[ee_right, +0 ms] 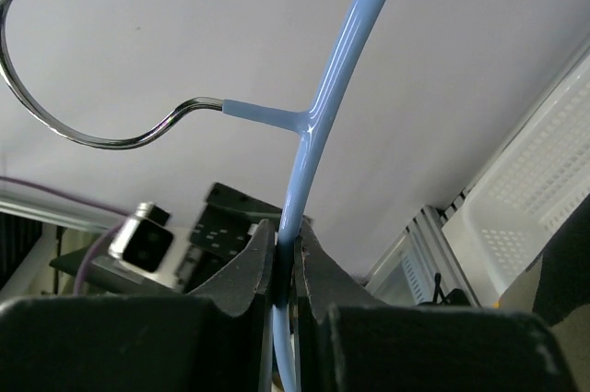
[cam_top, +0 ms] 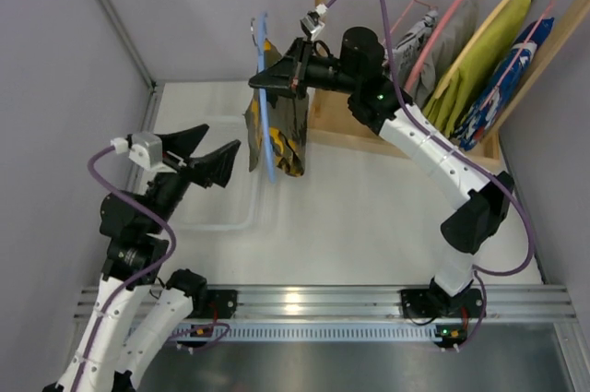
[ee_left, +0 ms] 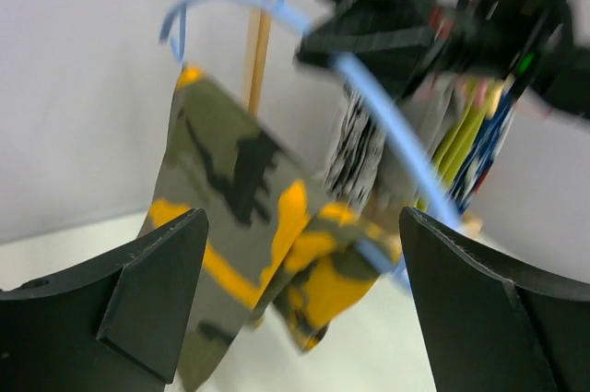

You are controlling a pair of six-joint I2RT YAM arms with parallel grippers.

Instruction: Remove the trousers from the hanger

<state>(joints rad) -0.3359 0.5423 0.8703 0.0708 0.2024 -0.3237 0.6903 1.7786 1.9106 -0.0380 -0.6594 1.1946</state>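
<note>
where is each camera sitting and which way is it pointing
Top camera: above and behind the arms, looking down at the table; both arms show, left gripper open, right gripper shut on the hanger.
Left wrist: on the left arm, facing the trousers between its own spread fingers.
Right wrist: on the right arm, looking along the hanger toward its hook, past its own shut fingers.
Shared: all three show the hanger; top and left wrist both show the trousers.
</note>
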